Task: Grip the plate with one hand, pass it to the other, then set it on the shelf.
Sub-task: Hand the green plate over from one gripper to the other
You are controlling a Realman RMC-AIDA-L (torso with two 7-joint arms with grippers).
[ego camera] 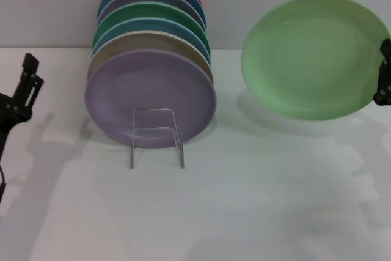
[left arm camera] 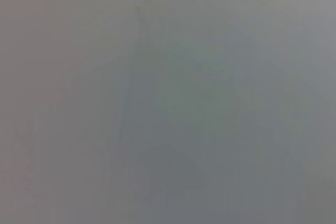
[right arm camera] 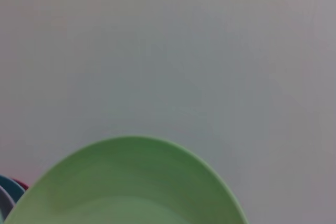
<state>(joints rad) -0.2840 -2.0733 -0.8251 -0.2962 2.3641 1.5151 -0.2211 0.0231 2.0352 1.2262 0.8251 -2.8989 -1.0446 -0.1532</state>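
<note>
Holding the plate [ego camera: 314, 56] off the bench [ego camera: 244, 212] at upper right of the head view, the right claw [ego camera: 384, 71] pinches its right rim, face tilted toward the camera. Left claw [ego camera: 24, 87] sits at the left edge, well apart; whether it's spread can't be told. Handover looks next: bring the plate to center, keep it steady, let the left claw take the free rim before release. The shelf [ego camera: 156, 136] at center left carries the lilac plate [ego camera: 149, 96] in front of other plates.
</note>
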